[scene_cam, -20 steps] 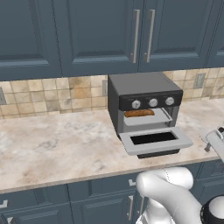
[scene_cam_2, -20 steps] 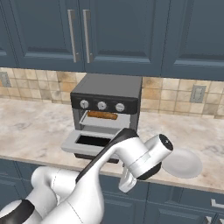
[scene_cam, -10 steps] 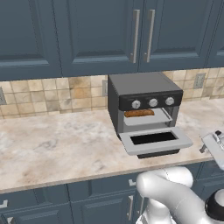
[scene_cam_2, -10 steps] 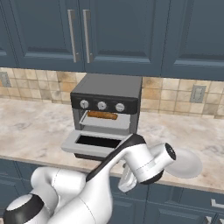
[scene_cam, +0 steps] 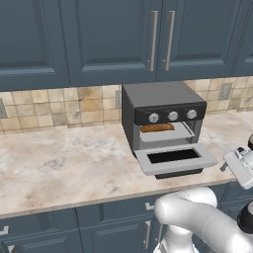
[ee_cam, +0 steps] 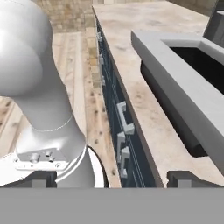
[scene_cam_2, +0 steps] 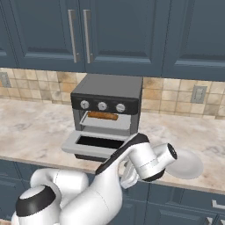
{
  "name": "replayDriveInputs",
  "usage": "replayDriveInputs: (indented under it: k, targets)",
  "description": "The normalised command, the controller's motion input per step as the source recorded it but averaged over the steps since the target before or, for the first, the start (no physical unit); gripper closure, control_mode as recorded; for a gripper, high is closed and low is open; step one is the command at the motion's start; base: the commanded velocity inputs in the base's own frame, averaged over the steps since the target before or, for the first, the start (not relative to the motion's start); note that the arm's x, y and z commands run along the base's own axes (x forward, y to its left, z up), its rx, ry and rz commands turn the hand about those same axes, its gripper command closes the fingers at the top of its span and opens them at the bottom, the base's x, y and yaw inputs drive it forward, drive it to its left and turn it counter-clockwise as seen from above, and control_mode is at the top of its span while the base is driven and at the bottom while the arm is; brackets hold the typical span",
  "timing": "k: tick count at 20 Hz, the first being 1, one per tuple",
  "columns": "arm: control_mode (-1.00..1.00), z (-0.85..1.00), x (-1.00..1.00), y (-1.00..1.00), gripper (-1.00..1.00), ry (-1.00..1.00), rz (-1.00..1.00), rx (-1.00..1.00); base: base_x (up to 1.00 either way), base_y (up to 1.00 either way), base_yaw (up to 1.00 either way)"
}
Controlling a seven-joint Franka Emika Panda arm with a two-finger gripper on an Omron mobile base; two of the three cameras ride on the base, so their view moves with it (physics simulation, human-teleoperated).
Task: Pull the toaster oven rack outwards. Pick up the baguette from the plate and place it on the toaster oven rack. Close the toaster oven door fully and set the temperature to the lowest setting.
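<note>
The small golden-brown baguette [scene_cam: 157,128] is already lying on the flat light grey toaster oven rack [scene_cam: 165,133], inside the boxy dark grey toaster oven [scene_cam: 163,116], so the bread part looks done to me. Its long axis runs side to side across the opening, parallel to the oven front, ends pointing at the side walls.

Below it, the light grey toaster oven door [scene_cam: 175,159] with its long dark window slot hangs folded down flat over the beige marbled counter [scene_cam: 64,163]. The plain pale round plate [scene_cam_2: 186,163] sits bare off to the right.

Your gripper [ee_cam: 112,177] is low by the counter's front edge, looking along the door's front edge. The two dark tips stand well apart with nothing between them.

What I'd watch: you need to get under that door to lift it. Come up too far out and you'll just slip off its lip; too close and you'll bump the counter edge. Also, if the rack sticks out, the door could jam on it. The three small silver knobs [scene_cam: 172,116] sit close together, so grabbing the wrong one is easy.
</note>
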Motion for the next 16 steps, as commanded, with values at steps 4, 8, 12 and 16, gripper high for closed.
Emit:
replayDriveInputs:
  k: [4,8,12,16]
  targets:
    - [-1.0,-0.21,0.28,0.0,-1.0,0.08,-0.01,0.08,0.0,0.0,0.0]
    - [-1.0,-0.25,0.28,0.0,-1.0,0.08,-0.02,0.1,0.0,0.0,0.0]
    - [-1.0,-0.25,0.26,0.0,-1.0,0.06,-0.03,0.13,0.0,0.0,0.0]
    - [-1.0,-0.26,0.25,0.0,-1.0,0.03,-0.03,0.14,0.0,0.0,0.0]
